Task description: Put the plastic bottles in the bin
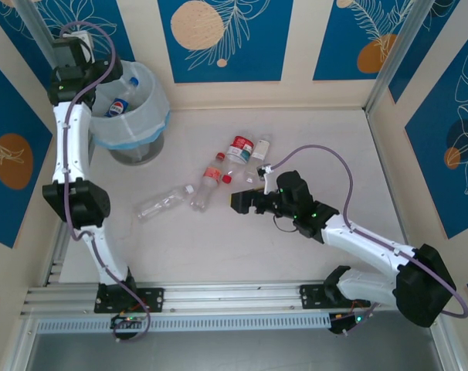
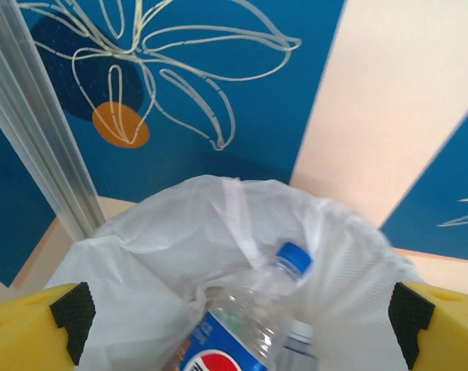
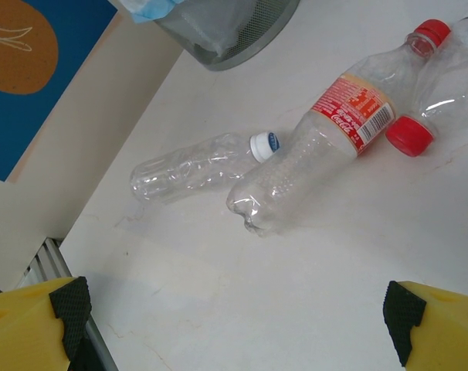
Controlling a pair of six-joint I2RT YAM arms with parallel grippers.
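The bin, grey with a white bag liner, stands at the far left. Inside it a blue-capped Pepsi bottle lies loose, also seen from above as the bottle in the bin, with a white-capped bottle beside it. My left gripper hangs open over the bin, its pads wide of the bottle. On the table lie a clear white-capped bottle and a red-labelled bottle. My right gripper is open just right of them, holding nothing.
More bottles lie further back: a red-labelled one and a white one, with a red-capped bottle beside the Coca-Cola one. Painted walls close the table on three sides, with a metal rail at the near edge.
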